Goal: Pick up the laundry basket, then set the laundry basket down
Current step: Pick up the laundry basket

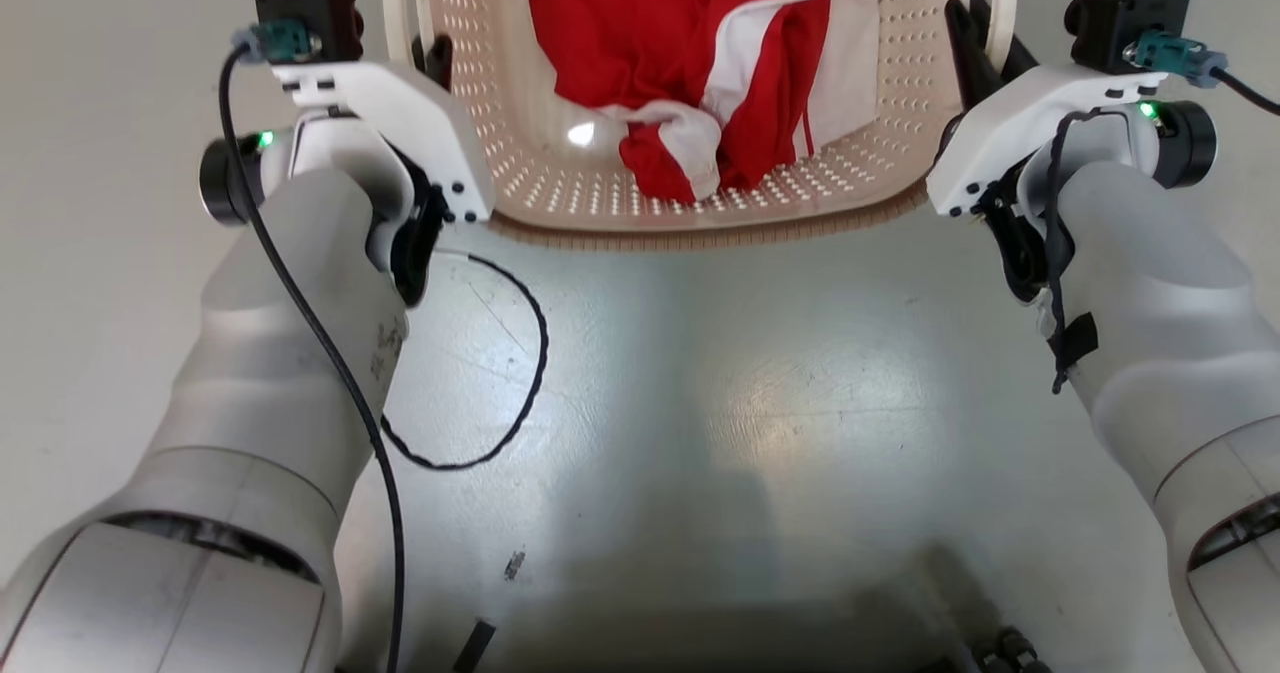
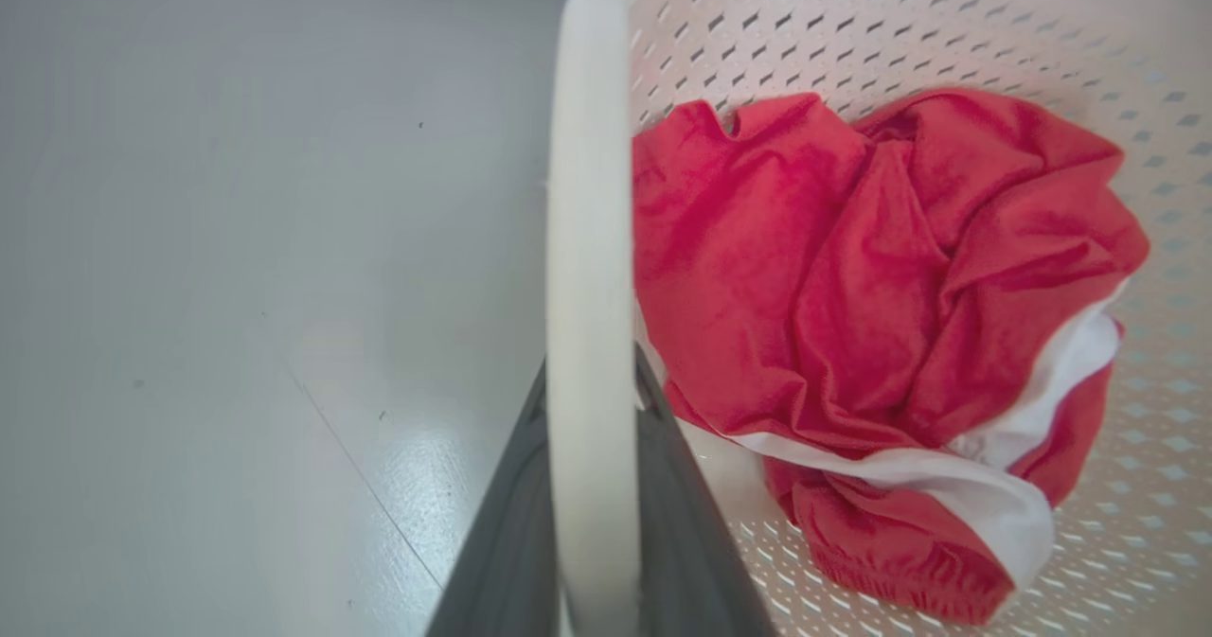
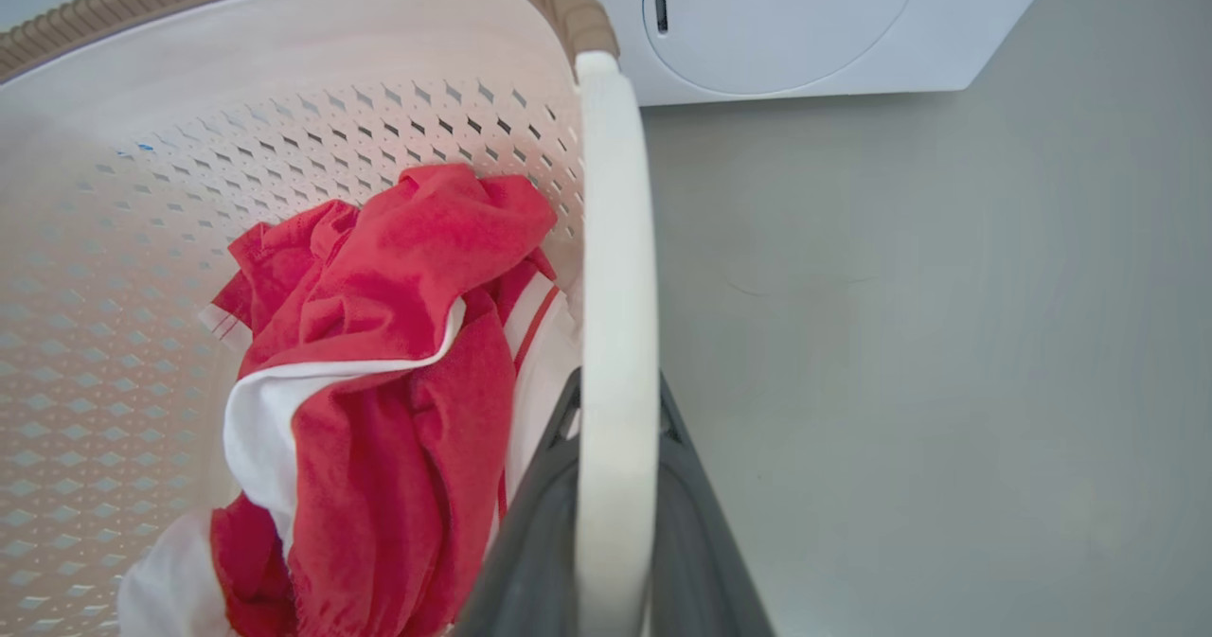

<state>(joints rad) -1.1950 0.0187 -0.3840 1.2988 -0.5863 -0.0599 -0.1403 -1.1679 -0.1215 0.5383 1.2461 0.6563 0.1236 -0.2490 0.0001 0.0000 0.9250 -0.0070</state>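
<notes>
A: The fingers (image 2: 686,523) on the left, are they holding anything?
B: Yes. The left gripper (image 2: 592,372) is pinched narrow on the left loop handle (image 2: 589,192), which runs straight ahead of its tips. The laundry basket (image 1: 520,153) lies to their right, with red-and-white clothes (image 1: 680,43) inside.
A: And the other side?
B: Mirrored. The right gripper (image 3: 615,386) has its fingers (image 3: 705,542) clamped on the right loop handle (image 3: 615,239). The basket is to their left and the washing machine (image 3: 805,22) is beyond the tips.
A: Which arm is nearer?
B: Neither. The basket spans from one pair of fingers to the other, so I'd judge the lift needs both arms rising level. I can't tell whether it's off the floor (image 1: 700,403).
</notes>
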